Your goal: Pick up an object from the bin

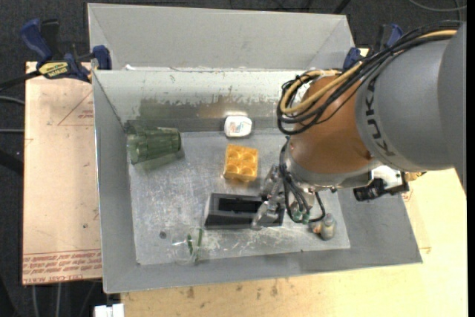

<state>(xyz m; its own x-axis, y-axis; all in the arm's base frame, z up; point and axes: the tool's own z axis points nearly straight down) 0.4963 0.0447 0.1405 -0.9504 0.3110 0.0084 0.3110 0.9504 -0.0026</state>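
Black block [231, 210] front-ctr — arm [334, 137] at its rt edge; bare floor [171, 197] left.

In the bin [111, 159], a cup [154, 145] is laid on its side at the back left, near the left wall. A tub [237, 126] is set against the back wall, about the middle. Just before it a sponge [241, 163] is placed, and before that a box [231, 210]. The pincer [269, 215] is found at the box's right end, the arm [415, 100] being brought in from the right. A scrap [189, 245] is left at the front, left of the box; a knob [324, 229] is seen at the front right.
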